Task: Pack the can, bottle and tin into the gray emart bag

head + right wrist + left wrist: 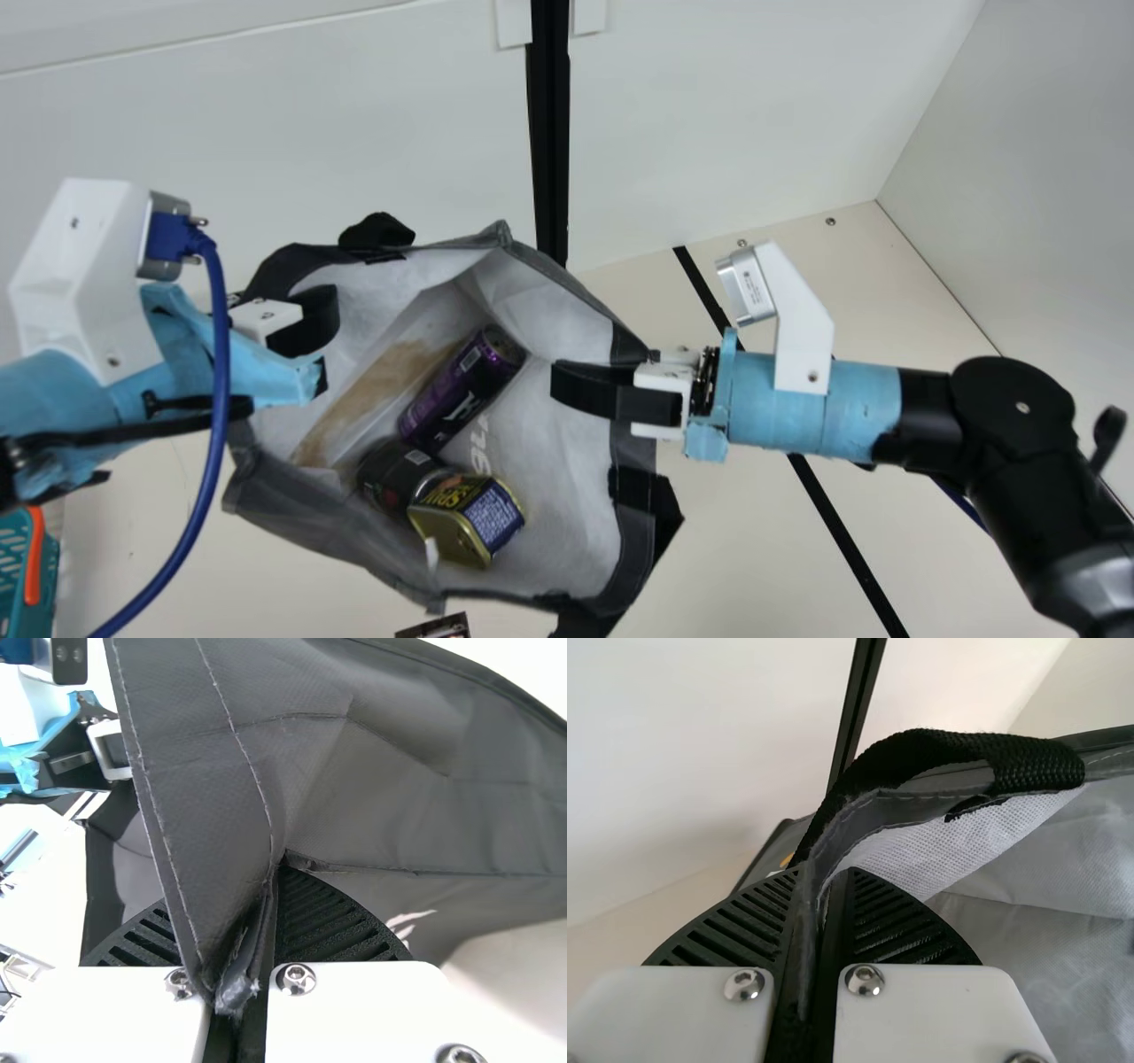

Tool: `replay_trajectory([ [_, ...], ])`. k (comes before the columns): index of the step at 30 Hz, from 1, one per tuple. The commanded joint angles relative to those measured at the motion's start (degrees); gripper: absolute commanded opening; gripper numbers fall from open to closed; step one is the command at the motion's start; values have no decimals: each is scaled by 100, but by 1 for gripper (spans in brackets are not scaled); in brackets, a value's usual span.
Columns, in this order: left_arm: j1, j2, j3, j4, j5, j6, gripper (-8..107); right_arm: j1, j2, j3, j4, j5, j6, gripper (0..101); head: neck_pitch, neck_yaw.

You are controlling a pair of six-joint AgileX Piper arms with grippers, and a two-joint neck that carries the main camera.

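While both arms' jaws clamp the bag [301, 518] — white walls [266, 142] border the cream table [744, 549].

gray bag [301, 523], purple can [461, 390], blue cable [217, 390]

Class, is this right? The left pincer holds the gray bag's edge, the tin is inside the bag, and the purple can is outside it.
Not quite: the main view shows the purple can inside the gray bag, not outside it. The rest stands: the left pincer holds the bag's edge, and the tin is inside.
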Motion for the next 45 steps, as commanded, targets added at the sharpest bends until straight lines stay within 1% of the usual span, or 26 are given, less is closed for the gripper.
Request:
replay_trajectory([
  [1, -19, -42, -101, 48, 139, 1, 10, 8, -261, 5, 22, -35, 146, 0, -130, -5],
  [6, -54, -152, -406, 112, 488, 19, 10, -27, -729, -29, 2, -35, 467, 0, -130, -5],
  [10, -63, -207, -658, 73, 725, 44, 10, -46, -1031, -131, 19, -35, 742, 0, -130, -5],
  [20, -41, -361, -976, -221, 1011, 107, 10, -152, -1537, -532, 47, -35, 1303, 0, -130, -5],
  [23, -44, -394, -1080, -270, 1172, 81, 10, -260, -1645, -713, -42, -35, 1465, 0, -130, -5],
  [26, -62, -369, -1265, -308, 1466, 44, 10, -407, -1736, -945, -376, -35, 1645, 0, -130, -5],
  [30, -92, -230, -1616, -345, 1963, 16, 10, -594, -1835, -1274, -1132, -35, 1856, 0, -130, -5],
  [33, -230, -191, -1447, -332, 1963, 51, 10, -705, -1890, -1485, -1764, -35, 1868, 0, -130, -5],
  [36, -323, -157, -1260, -360, 1963, 111, 10, -793, -1925, -1630, -2263, -35, 1796, 0, -130, -5],
  [42, -400, -78, -941, -478, 1963, 304, 10, -925, -1919, -1835, -2899, -35, 1577, 0, -130, -5],
  [45, -389, -1, -864, -540, 1963, 415, 10, -895, -1872, -1907, -3183, -107, 1491, 0, -130, -5],
])
